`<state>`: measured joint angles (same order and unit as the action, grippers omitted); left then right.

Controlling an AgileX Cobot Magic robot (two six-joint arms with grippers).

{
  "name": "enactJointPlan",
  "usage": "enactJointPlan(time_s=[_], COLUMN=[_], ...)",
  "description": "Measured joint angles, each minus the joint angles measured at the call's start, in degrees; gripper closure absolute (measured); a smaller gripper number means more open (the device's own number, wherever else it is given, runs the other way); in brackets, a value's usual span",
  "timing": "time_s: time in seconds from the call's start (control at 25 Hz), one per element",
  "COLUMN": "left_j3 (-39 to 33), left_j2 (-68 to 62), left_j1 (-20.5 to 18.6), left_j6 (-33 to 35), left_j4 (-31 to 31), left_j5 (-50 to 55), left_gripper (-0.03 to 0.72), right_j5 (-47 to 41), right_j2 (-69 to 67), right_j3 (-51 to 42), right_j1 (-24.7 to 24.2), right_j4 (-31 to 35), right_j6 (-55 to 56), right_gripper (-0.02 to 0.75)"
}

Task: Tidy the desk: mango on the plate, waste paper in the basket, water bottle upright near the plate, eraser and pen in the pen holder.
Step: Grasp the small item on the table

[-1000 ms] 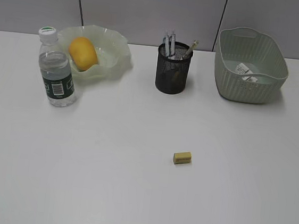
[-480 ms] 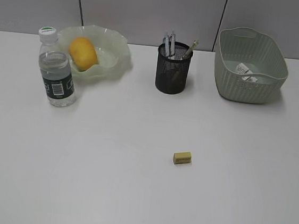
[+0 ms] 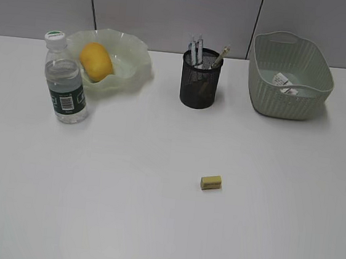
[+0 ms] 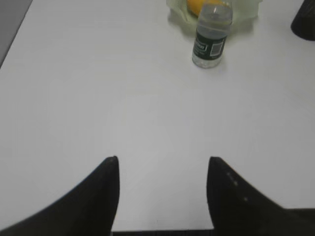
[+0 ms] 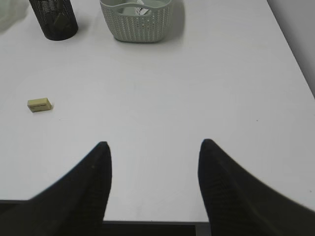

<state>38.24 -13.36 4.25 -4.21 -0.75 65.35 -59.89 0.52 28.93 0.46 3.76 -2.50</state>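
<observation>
The yellow-orange mango [image 3: 96, 61] lies in the wavy green plate [image 3: 131, 69] at the back left. Just in front of the plate the water bottle [image 3: 65, 81] stands upright, also seen in the left wrist view [image 4: 211, 37]. The black mesh pen holder [image 3: 200, 78] holds pens [image 3: 197, 50]. The waste paper [image 3: 284, 83] lies inside the green basket [image 3: 290, 75]. A small tan eraser [image 3: 211, 182] lies on the white desk [image 3: 123, 192], also at the left of the right wrist view [image 5: 39, 104]. My left gripper [image 4: 162, 160] and right gripper [image 5: 153, 143] hover open and empty near the desk's front edge.
A grey partition wall [image 3: 173, 12] runs behind the desk. The desk's right edge [image 5: 295, 59] shows in the right wrist view, its left edge [image 4: 12, 37] in the left wrist view.
</observation>
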Motion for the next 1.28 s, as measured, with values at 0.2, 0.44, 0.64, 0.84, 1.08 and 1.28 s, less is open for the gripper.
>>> enactJointPlan(time_s=[0.2,0.44,0.64,0.84,1.08,1.28], left_j3=[8.7,18.0,22.0,26.3,32.9,39.8], left_j2=[-17.1,-36.7,-49.9,-62.5,-75.3,-85.0], left_j1=[0.0,0.0,1.2,8.8,20.7,27.6], left_j6=[-0.3,-1.1,1.8,7.2,17.9,28.5], left_j4=[0.8,8.9,10.9,10.9,8.5,7.1], left_j5=[4.1,4.3,4.3,4.3,4.3,2.0], left_gripper=[0.253,0.253,0.253,0.253,0.253,0.253], right_j5=[0.0,0.1,0.1,0.1,0.2,0.2], right_j2=[0.0,0.0,0.0,0.0,0.0,0.0], right_j3=[0.0,0.0,0.0,0.0,0.0,0.0], right_j1=[0.0,0.0,0.0,0.0,0.0,0.0], right_j4=[0.0,0.1,0.1,0.1,0.1,0.1], right_j6=[0.0,0.0,0.0,0.0,0.0,0.0], right_gripper=[0.289,0.289,0.289,0.29,0.302,0.302])
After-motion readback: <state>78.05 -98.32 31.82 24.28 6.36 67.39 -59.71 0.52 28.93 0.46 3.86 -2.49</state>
